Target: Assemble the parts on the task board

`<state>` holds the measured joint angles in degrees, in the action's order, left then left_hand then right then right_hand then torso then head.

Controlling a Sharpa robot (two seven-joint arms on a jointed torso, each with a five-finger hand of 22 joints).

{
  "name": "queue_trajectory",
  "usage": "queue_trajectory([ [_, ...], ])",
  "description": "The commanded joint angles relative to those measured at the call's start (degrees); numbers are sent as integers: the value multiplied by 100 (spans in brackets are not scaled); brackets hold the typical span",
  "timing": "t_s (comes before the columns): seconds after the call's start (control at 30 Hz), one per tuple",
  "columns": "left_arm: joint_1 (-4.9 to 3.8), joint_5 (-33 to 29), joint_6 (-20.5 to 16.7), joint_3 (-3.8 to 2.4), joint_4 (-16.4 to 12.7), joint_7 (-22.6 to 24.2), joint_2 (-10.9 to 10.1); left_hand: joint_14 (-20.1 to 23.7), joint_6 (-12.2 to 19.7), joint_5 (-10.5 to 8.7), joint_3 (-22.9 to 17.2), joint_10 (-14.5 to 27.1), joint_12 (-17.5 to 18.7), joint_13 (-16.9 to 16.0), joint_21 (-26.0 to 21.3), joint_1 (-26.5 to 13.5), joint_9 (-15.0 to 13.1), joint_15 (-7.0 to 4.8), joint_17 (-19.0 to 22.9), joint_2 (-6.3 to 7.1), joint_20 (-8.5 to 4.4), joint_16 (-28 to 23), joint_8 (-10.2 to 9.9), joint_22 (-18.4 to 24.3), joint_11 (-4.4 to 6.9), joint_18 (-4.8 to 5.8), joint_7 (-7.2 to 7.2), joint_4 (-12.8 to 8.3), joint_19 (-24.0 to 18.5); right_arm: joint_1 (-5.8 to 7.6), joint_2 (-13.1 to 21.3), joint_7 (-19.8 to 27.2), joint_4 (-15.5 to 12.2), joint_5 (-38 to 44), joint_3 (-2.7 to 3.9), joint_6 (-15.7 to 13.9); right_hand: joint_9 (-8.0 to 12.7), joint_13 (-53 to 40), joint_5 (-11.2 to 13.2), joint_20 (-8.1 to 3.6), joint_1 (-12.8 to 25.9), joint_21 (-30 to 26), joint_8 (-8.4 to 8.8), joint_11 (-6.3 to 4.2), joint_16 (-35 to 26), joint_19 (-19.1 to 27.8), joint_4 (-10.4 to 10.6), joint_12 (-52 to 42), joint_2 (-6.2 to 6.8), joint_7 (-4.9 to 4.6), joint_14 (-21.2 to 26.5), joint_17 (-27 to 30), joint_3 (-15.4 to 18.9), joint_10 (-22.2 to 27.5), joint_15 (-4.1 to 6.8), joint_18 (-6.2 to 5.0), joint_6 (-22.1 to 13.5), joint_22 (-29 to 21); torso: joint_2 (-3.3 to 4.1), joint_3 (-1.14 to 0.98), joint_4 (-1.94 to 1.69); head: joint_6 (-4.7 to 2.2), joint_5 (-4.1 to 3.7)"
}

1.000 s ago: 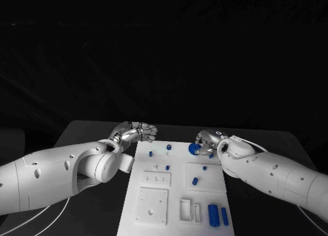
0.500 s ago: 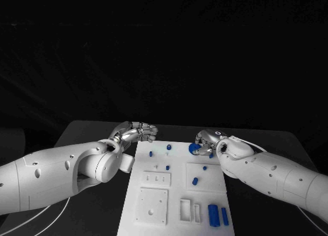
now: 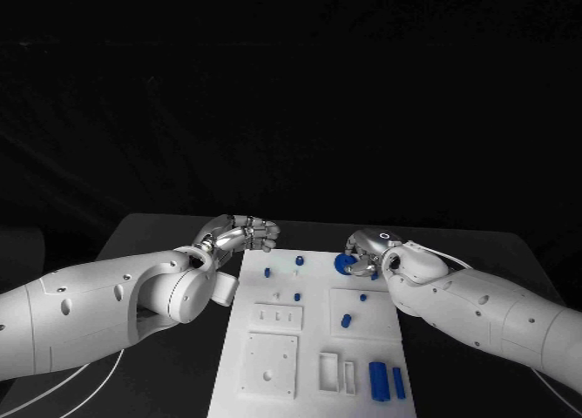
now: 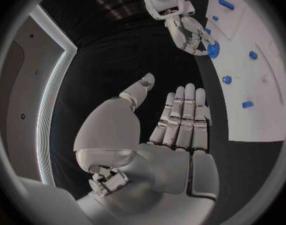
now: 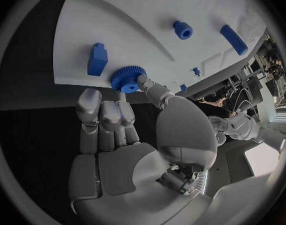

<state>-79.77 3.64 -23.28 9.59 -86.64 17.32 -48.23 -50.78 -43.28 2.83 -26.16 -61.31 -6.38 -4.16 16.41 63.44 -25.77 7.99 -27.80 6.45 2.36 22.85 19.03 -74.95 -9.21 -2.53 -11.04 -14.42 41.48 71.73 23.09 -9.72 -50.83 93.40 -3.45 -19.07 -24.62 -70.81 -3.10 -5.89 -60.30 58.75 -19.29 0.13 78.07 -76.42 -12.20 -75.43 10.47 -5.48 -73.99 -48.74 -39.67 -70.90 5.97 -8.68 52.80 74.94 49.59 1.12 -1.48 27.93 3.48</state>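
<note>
1. While the task board (image 3: 310,348) is lying along the middle of the black bench (image 3: 153,235), running from the frame's bottom edge up toward its centre in the head view, the right hand (image 3: 364,252) is sitting at the board's far right corner, just right of centre frame.
2. Right hand is grasping a blue toothed wheel (image 5: 127,78); in the right wrist view the thumb (image 5: 149,89) is pressing on the wheel's rim and the other fingers (image 5: 102,116) are lying just beside it. The wheel is sitting at the board's edge, close to a small blue block (image 5: 97,59).
3. Left hand (image 3: 245,233) is hovering over the bench at the board's far left corner, left of centre frame. It is released and holding nothing; in the left wrist view the fingers (image 4: 180,116) are lying straight and side by side, with the thumb (image 4: 138,89) standing apart.
4. Left wrist view is also showing the right hand (image 4: 192,35) on the wheel (image 4: 213,50), upper right of that frame.
5. Other parts on the board, head view: two long blue pieces (image 3: 388,381) are lying side by side at lower right; small blue pegs (image 3: 347,320) are sitting scattered across the board's upper half.
</note>
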Motion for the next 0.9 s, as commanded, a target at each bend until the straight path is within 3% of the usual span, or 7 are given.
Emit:
queue_trajectory([
  [0.03, -6, 36, 67, -5, -21, 43, 5, -16, -31, 16, -6, -24, 31, 9, -2, -51, 6, 32, -9, -20, 17, -25, -11, -121, -21, -84, -14, -27, -3, -47, -2, -91, -23, 332, -33, 33, -66, -11, 5, 14, -98, 31, -60, -52, -22, 33, -46, -29, -104, -53, 19, -10, -79, -10, 60, -632, 402, 107, 1, 2, -3, -2, -11],
  [0.4, -7, 44, 63, -6, -39, 47, -8, -16, -33, 16, -9, -26, 32, 9, -2, -52, 7, 32, -9, -21, 17, -26, -10, -121, -20, -84, -13, -30, -4, -47, 45, -221, -201, 558, -55, -174, -107, -121, 4, 48, 27, 70, -116, -106, -42, 19, -60, -111, -99, 3, -2, -37, -132, -164, 109, -632, 560, 99, 0, 5, 1, -2, -5],
  [0.57, -7, 44, 53, -6, -31, 50, -35, -17, -35, 16, -12, -27, 33, 9, -2, -52, 7, 32, -10, -24, 17, -26, -9, -122, -20, -84, -13, -31, -4, -46, 152, -282, -386, 653, -54, -314, -117, -161, 6, 49, 63, 79, -125, -120, -44, 8, -40, -142, -73, 18, -8, -46, -140, -218, 124, -632, 594, 96, -5, 5, 3, 24, -4],
  [0.9, -9, 45, 44, -6, -17, 56, -70, -17, -37, 16, -16, -29, 35, 9, -1, -51, 8, 32, -11, -25, 17, -27, -9, -122, -20, -84, -11, -36, -4, 26, 353, -405, -823, 889, -24, -552, -128, -170, 13, 38, 90, 94, -125, -137, -50, -17, 32, -143, 3, 34, -18, -62, -190, -250, 141, -632, 621, 87, -6, 3, 5, 9, 1],
])
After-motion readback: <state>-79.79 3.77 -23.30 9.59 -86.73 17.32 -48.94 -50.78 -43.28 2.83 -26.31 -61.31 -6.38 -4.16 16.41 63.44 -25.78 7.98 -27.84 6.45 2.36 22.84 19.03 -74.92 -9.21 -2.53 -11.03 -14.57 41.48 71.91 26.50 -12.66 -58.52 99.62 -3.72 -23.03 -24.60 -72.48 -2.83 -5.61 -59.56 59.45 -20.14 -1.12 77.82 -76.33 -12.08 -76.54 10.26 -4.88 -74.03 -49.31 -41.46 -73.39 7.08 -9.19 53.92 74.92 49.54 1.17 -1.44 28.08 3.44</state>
